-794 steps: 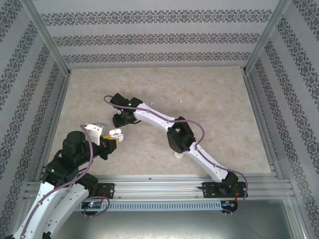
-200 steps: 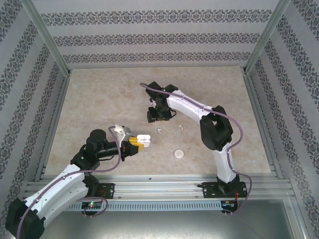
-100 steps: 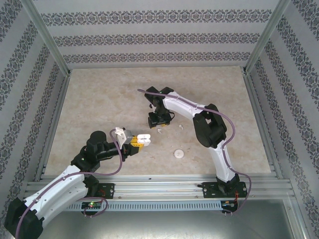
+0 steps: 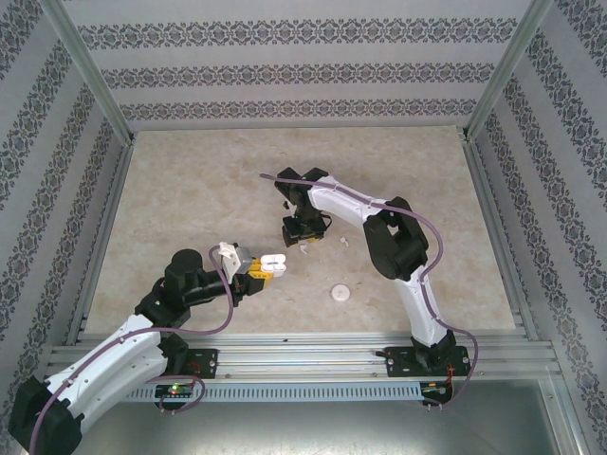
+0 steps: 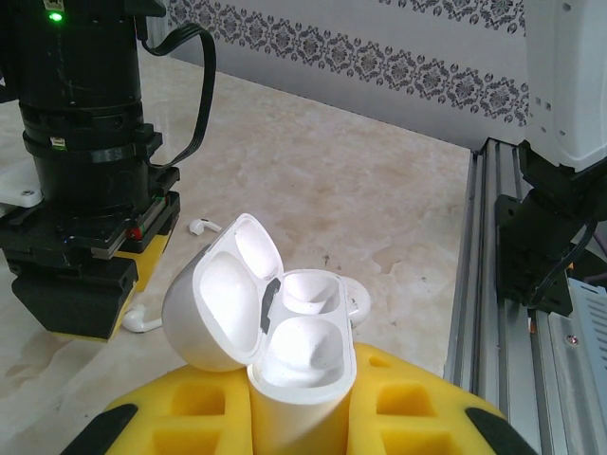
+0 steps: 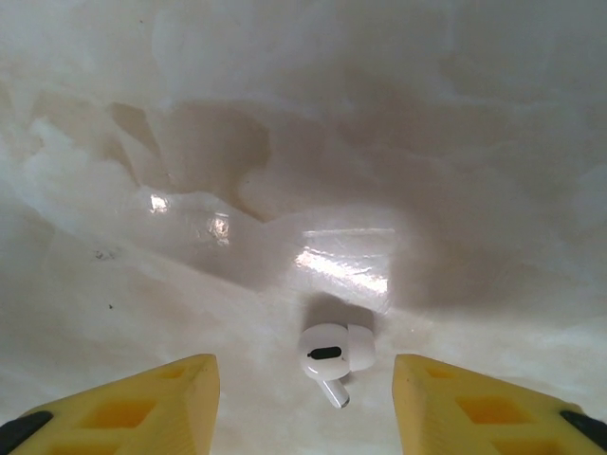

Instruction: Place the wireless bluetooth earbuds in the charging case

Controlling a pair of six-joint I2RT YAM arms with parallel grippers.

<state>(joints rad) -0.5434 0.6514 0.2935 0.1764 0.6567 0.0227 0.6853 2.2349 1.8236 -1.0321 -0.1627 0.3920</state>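
Charging case (image 5: 303,370) btm cut off at edge; earbuds (image 4: 304,249) mere specks overhead.

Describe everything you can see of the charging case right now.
The charging case is a small, rounded, glossy white shell that looks like plastic. Its lid is flipped open on a dark hinge and leans left in the left wrist view, showing two hollows in the lid and two wells in the base, all empty. The base stands upright, clamped between the yellow padded jaws of the left gripper.
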